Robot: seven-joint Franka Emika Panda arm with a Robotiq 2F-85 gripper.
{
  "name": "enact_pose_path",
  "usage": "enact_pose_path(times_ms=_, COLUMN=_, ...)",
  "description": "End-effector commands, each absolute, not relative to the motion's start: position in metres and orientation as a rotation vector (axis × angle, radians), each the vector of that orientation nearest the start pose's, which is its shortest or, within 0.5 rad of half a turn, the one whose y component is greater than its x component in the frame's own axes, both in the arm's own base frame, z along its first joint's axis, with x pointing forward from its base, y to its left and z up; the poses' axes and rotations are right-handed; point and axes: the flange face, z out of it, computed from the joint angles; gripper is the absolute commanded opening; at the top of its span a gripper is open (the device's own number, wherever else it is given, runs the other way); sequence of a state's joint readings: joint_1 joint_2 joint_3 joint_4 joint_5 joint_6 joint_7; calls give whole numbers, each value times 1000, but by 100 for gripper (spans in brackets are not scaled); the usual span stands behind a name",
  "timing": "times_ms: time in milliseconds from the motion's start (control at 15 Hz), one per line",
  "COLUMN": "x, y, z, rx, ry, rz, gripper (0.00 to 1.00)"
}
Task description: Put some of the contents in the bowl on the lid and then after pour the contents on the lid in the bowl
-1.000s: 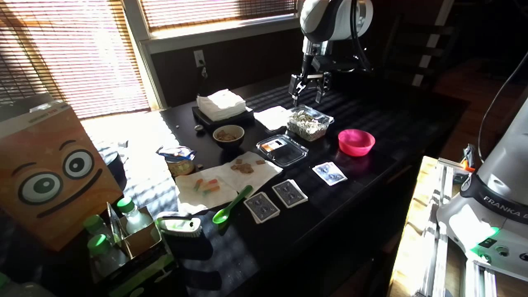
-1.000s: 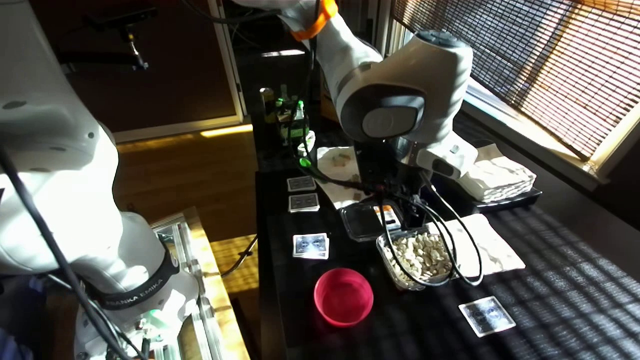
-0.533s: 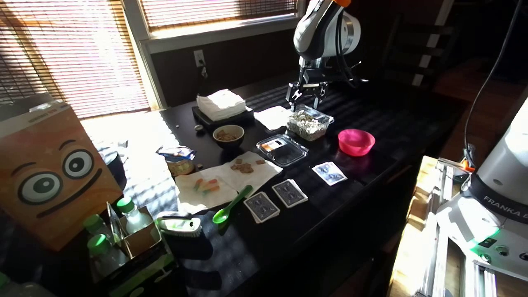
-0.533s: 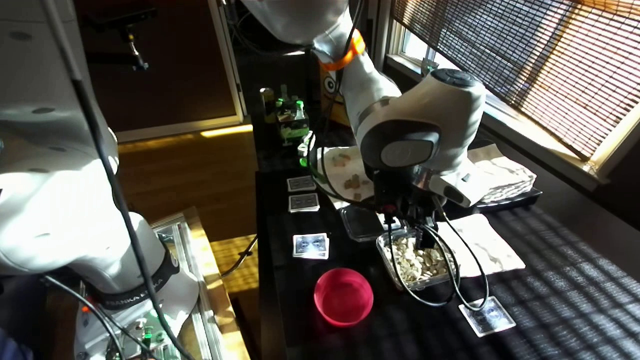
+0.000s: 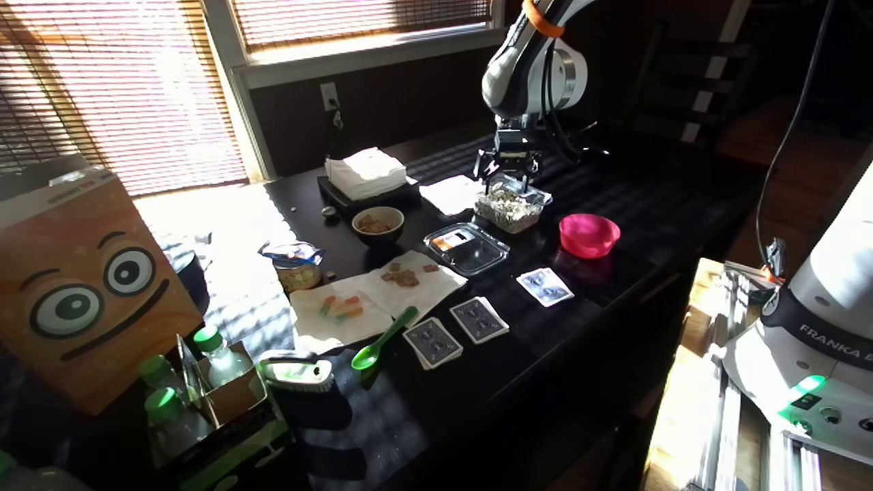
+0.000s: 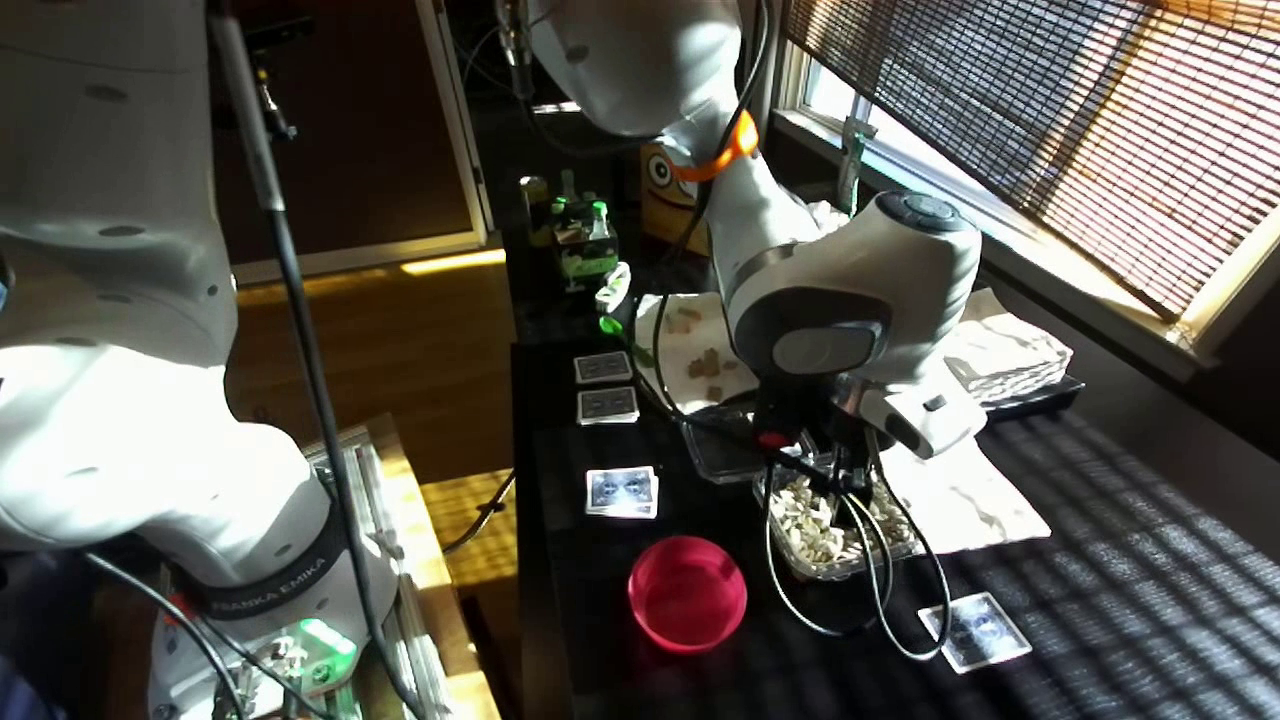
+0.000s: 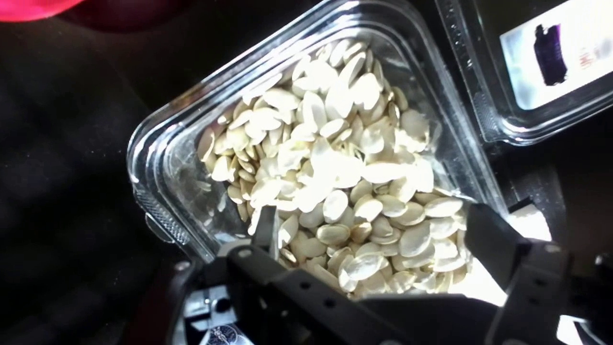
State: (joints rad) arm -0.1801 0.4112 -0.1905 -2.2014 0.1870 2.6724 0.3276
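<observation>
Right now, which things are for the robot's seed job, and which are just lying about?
For the job: gripper, clear container, pale seeds, clear lid.

Just lying about: pink bowl, playing cards, green spoon, brush, napkin stack, bottles, orange box.

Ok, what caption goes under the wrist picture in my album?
Open gripper at a clear container of pale seeds, with a clear lid beside it.

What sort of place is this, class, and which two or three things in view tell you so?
Probably a dining room in a home: there is a dark table, a stack of white napkins on a stand, and woven window blinds.
</observation>
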Motion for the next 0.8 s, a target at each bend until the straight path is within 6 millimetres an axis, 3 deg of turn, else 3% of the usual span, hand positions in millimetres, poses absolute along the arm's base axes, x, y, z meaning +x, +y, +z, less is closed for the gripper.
enact_pose_path(times_ms=0, x=530, y=-217, z=191, rx=-2789, ry=1396, rz=-145, gripper=100)
enact_pose_path(times_ms=333, x=536, y=-222, z=187, rx=-2722, ry=1510, rz=-213, gripper=100)
enact_pose_path(times_ms=733, x=538, y=-223, z=178, rx=-2725, ry=1533, rz=-193, gripper=100)
